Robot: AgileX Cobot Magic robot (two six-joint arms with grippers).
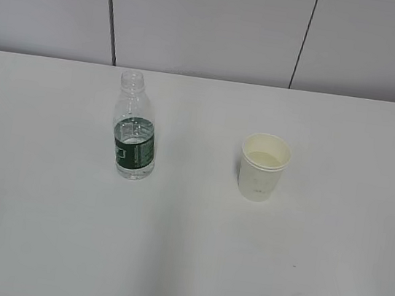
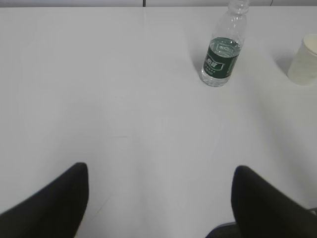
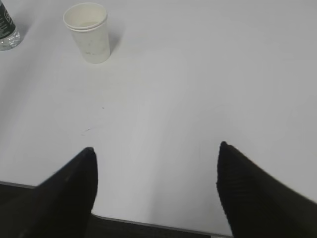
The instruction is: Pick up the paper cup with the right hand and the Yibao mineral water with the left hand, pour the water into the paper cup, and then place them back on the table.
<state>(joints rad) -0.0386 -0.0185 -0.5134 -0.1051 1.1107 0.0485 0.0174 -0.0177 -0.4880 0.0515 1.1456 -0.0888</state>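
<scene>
Paper cup (image 1: 263, 168), bottle (image 1: 135, 131): both upright.

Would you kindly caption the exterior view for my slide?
Uncapped clear plastic bottle stands left of small white paper cup, apart, on white table.

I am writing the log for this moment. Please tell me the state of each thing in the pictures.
Bottle: upright on the table, no cap, some water inside.
Paper cup: upright, apart from the bottle.
Left gripper: open, holding nothing.
Right gripper: open, holding nothing.
</scene>
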